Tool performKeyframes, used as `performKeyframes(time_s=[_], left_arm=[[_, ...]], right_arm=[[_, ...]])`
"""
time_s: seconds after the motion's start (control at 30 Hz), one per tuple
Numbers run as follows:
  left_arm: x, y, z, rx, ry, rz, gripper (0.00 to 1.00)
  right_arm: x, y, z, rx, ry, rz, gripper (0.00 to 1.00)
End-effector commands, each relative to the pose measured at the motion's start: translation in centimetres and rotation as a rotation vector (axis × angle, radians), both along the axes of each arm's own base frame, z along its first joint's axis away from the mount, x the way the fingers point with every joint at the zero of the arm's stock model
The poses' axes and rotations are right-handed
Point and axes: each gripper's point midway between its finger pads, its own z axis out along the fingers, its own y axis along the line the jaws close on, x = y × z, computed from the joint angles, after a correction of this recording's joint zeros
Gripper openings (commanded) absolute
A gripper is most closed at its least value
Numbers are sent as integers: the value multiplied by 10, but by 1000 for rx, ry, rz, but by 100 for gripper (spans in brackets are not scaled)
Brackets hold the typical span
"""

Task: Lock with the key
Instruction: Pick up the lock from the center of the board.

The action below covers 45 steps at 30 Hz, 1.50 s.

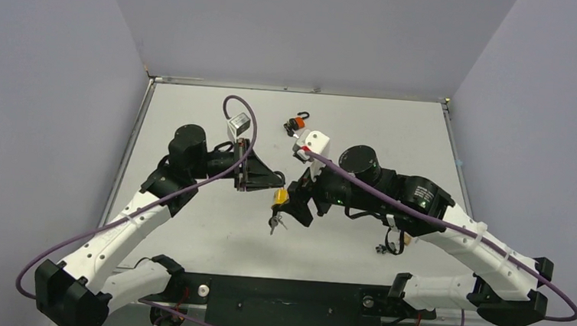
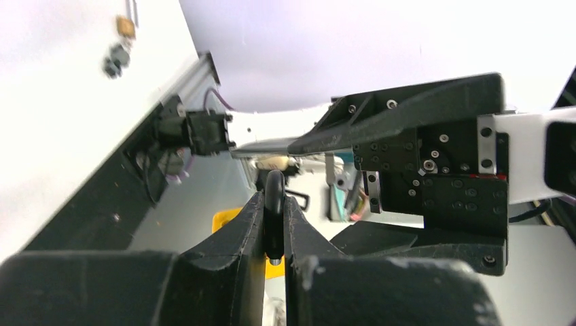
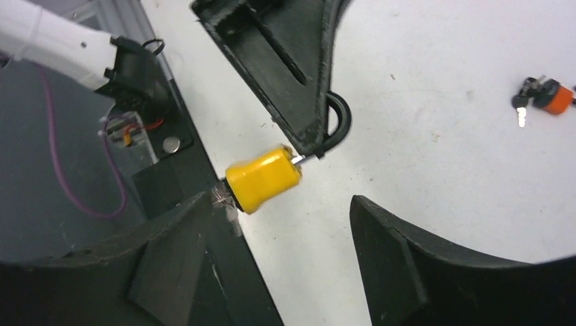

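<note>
A yellow padlock [image 1: 280, 197] with a black shackle [image 3: 337, 125] hangs above the middle of the table. My left gripper [image 1: 271, 182] is shut on the shackle [image 2: 274, 204], with the yellow body [image 3: 263, 178] hanging beyond its fingertips. A key with a ring [image 1: 275, 222] sticks out of the body's far end [image 3: 221, 195]. My right gripper [image 3: 280, 200] is open and faces the padlock from the right; the key end lies next to its left finger [image 3: 183, 231], and I cannot tell whether they touch. It also shows in the top view [image 1: 298, 203].
An orange padlock with keys [image 1: 297, 124] lies on the table at the back, also seen in the right wrist view [image 3: 549, 95]. A small dark object [image 1: 389, 243] sits under the right arm. The table's raised rim [image 1: 298, 89] runs along the back.
</note>
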Motion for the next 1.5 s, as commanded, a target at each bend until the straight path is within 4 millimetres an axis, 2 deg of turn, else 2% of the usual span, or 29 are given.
performKeyframes(time_s=[0.0,0.1,0.17,0.27,0.3,0.37,0.4,0.43,0.47,0.57,0.87,1.13,1.47], left_arm=[[18,12,58,-38,-285,178,0],[24,17,85,-90,-370,252,0],[30,20,102,-121,-412,300,0],[44,28,124,-101,-459,409,0],[48,29,125,-81,-474,430,0],[59,35,131,-46,-474,501,0],[60,36,139,-50,-487,517,0],[63,38,139,-32,-488,542,0],[63,39,146,-31,-501,555,0],[68,40,146,21,-500,593,0],[63,35,159,38,-506,600,0],[58,34,167,25,-505,603,0],[57,34,170,17,-501,607,0]], right_arm=[[35,-19,57,270,-92,-251,75],[43,-37,80,446,-72,-322,80],[57,-48,87,556,-56,-380,82],[58,-47,102,697,-60,-375,84],[56,-46,111,747,-69,-363,84],[58,-40,118,758,-98,-376,84],[61,-38,116,737,-113,-406,84],[59,-28,114,688,-140,-400,83],[66,-29,114,664,-171,-452,83],[69,-12,116,622,-218,-483,78],[80,10,120,599,-307,-533,74],[85,21,115,571,-321,-551,56],[83,28,100,536,-320,-564,52]])
